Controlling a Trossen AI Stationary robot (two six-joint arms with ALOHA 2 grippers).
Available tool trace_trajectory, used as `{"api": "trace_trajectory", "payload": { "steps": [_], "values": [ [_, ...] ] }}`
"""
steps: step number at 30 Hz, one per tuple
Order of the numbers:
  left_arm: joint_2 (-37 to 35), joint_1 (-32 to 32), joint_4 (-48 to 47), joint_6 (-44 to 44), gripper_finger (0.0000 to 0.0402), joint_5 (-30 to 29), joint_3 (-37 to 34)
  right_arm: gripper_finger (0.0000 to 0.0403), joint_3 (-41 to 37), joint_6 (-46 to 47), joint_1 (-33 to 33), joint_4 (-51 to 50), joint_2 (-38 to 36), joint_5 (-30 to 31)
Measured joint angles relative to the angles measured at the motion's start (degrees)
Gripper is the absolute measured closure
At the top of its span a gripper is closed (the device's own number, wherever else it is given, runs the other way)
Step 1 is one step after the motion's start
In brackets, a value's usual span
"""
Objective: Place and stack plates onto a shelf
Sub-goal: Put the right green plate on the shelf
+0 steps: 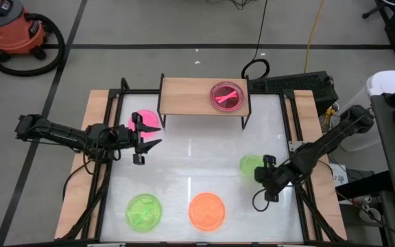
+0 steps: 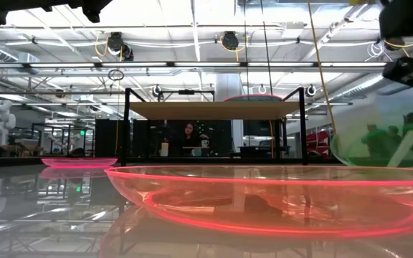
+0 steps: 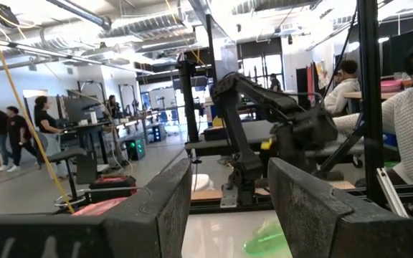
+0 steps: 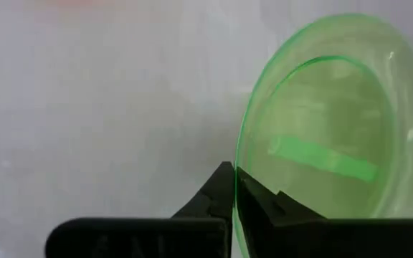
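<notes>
The light-wood shelf (image 1: 190, 96) stands at the table's far edge on black legs and carries a pink plate (image 1: 226, 96). A second pink plate (image 1: 146, 121) lies flat on the table beside my left gripper (image 1: 147, 139), which is open, points toward the table's right and touches nothing. A green plate (image 1: 144, 211) and an orange plate (image 1: 206, 210) lie flat near the near edge. My right gripper (image 1: 260, 171) is shut on another green plate (image 1: 250, 164) at the table's right. In the low view this plate (image 2: 382, 136) stands tilted. My right gripper (image 4: 234, 183) pinches the green plate's rim (image 4: 239, 161) between its two fingers, one on the upper face and one on the underside. It comes from the table's right side. The plate is tipped up steeply; whether its opposite edge still rests on the table I cannot tell.
Long wooden boards (image 1: 81, 178) run along the table's left and right edges. The white table top (image 1: 197, 165) is bare between the plates. The orange plate (image 2: 264, 201) fills the low view's foreground. The shelf's left half is bare. People show in the room beyond.
</notes>
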Motion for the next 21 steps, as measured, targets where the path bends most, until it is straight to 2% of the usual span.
{"api": "trace_trajectory", "payload": {
  "steps": [5,12,21],
  "values": [
    [0.00,0.00,0.01,0.00,0.0211,0.00,0.00,0.0403,0.02,-3.90,-0.11,5.97,-7.75,1.68],
    [0.01,0.00,0.04,0.00,0.0211,-0.02,0.00,0.0403,0.07,-18.00,-1.60,20.68,-17.30,4.68],
    [-0.01,0.00,0.04,0.22,0.0211,-0.02,0.00,0.0403,0.09,-35.64,-7.43,34.99,-20.52,4.31]
  ]
}}
